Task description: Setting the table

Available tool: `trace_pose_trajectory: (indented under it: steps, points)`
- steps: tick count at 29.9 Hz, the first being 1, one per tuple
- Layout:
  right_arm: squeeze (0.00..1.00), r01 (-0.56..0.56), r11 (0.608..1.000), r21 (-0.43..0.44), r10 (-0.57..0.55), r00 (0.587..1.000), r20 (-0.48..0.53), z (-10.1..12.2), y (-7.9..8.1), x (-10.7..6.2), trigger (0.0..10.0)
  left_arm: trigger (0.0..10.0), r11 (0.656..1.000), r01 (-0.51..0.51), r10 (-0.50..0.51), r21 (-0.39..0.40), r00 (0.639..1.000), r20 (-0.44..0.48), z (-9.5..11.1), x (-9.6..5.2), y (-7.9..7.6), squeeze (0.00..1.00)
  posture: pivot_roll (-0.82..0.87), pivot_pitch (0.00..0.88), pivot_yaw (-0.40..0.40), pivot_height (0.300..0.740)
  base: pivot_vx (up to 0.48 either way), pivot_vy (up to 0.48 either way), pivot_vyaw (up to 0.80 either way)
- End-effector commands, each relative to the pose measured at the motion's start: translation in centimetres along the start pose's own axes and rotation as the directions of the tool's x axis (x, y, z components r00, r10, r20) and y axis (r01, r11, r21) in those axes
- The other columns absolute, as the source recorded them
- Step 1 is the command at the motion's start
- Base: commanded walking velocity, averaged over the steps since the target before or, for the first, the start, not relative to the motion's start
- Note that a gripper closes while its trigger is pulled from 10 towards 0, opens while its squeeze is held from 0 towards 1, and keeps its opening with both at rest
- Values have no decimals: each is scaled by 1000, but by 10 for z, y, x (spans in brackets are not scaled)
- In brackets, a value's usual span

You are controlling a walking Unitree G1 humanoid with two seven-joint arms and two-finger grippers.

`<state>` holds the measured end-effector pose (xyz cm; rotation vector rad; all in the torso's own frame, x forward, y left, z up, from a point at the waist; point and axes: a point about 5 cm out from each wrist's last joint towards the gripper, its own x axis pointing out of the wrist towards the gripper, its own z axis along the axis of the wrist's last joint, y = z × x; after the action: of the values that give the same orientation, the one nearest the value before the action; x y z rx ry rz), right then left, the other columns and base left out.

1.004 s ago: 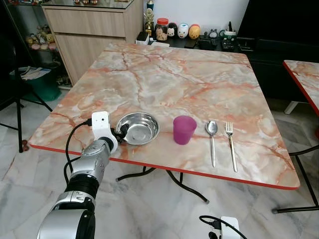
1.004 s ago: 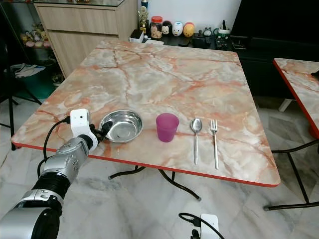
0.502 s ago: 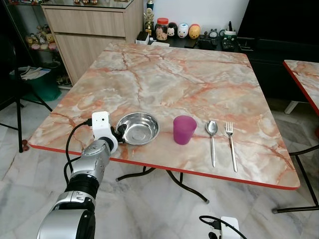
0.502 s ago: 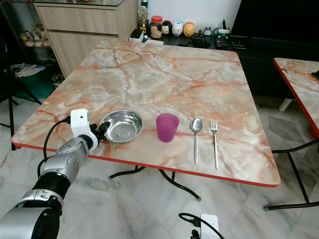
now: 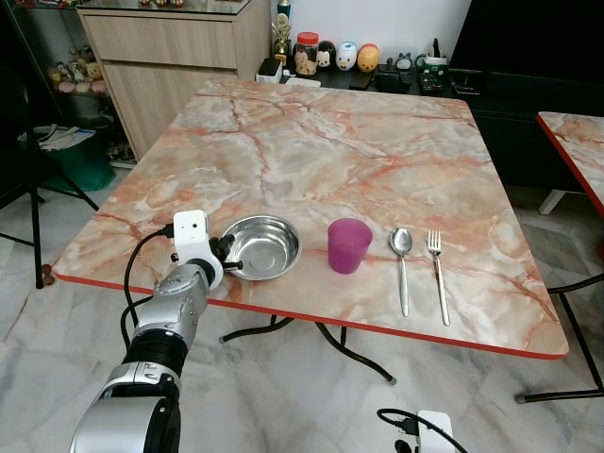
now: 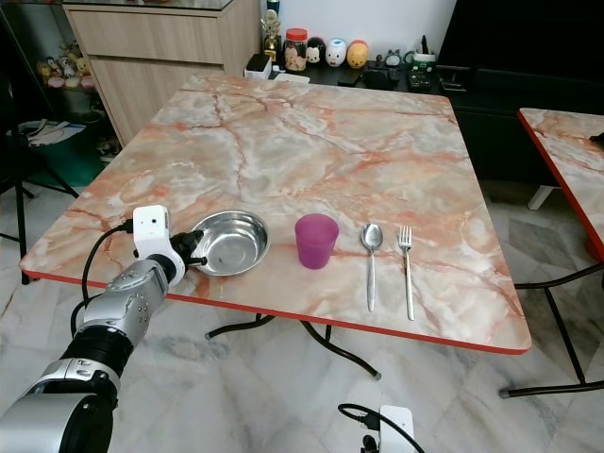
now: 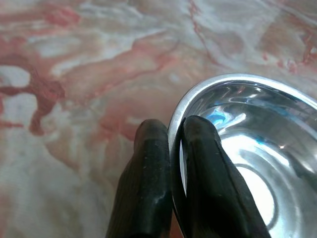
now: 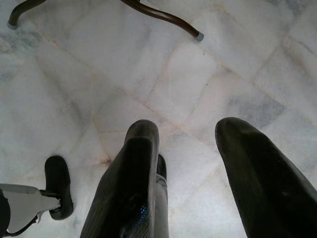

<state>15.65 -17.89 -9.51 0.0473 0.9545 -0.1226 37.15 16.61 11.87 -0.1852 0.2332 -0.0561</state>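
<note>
Left eye view: marble-patterned desk (image 5: 330,151) with a red edge across the middle of the frame. Near its lower left edge, a steel bowl (image 5: 264,247); to the right of it, in a row, a purple cup (image 5: 348,245), a spoon (image 5: 402,267) and a fork (image 5: 437,272), all apart from one another. Left tool (image 5: 226,255) reaching in from the lower left, closed on the bowl's near-left rim. At the upper edge of the frame, a cabinet (image 5: 175,57) and a row of small figurines (image 5: 344,57) behind the desk.

Right eye view: same layout, shifted slightly left in the frame; bowl lower left of centre, resting flat on the desk, it seems.

Left wrist view: two black fingers (image 7: 148,188) pinched narrow on the thin rim, one outside, one inside the bowl. Probably light, stiff and slick; polished metal likely to slip or pivot in a rim pinch, so best kept level and moved slowly.

Right wrist view: right tool (image 8: 188,168) hanging idle over the tiled floor (image 8: 223,74), fingers spread wide, holding nothing.
</note>
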Motion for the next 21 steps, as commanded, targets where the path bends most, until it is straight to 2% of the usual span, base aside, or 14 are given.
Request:
trace_pose_trajectory:
  steps: [1, 12, 15, 17, 18, 19, 20, 21]
  points:
    - [0, 3, 1000, 4, -3, 1000, 0, 0, -1, 0, 10000, 0, 999, -15, 14, 40, 1000, 21, 2, -2, 3, 0, 51, 0, -33, 740, 0, 0, 0]
    - [0, 3, 1000, 1, -3, 1000, -1, 0, -2, 0, 10000, 0, 999, -32, 30, 31, 999, 43, -6, -11, 8, 0, 54, 0, -38, 740, 0, 0, 0]
    - [0, 3, 1000, 1, -3, 1000, -1, 0, -2, 0, 10000, 0, 999, -29, 32, -36, 996, 78, -4, -15, 9, 0, 53, 0, -37, 740, 0, 0, 0]
    - [0, 3, 1000, 1, -3, 1000, -1, 0, -2, 0, 10000, 0, 999, -31, 34, -35, 995, 89, -3, -16, 10, 0, 52, 0, -38, 740, 0, 0, 0]
    - [0, 3, 1000, 0, -3, 1000, -1, 0, -3, 0, 10000, 7529, 997, -29, 37, -66, 991, 131, 0, -19, 9, 0, 49, 0, -37, 740, 0, 0, 0]
    - [0, 3, 1000, 0, -3, 1000, -1, 0, -3, 0, 10000, 7529, 997, -26, 38, -78, 989, 144, 1, -20, 9, 0, 49, 0, -37, 740, 0, 0, 0]
    - [0, 4, 1000, 0, -4, 1000, -1, 0, -3, 0, 10000, 10000, 996, -21, 36, -92, 986, 163, 3, -21, 8, 0, 49, 0, -36, 740, 0, 0, 0]
    - [0, 4, 1000, 0, -4, 1000, -1, 0, -3, 0, 10000, 10000, 992, -4, 31, -128, 978, 205, 7, -25, 7, 0, 49, 0, -35, 740, 0, 0, 0]
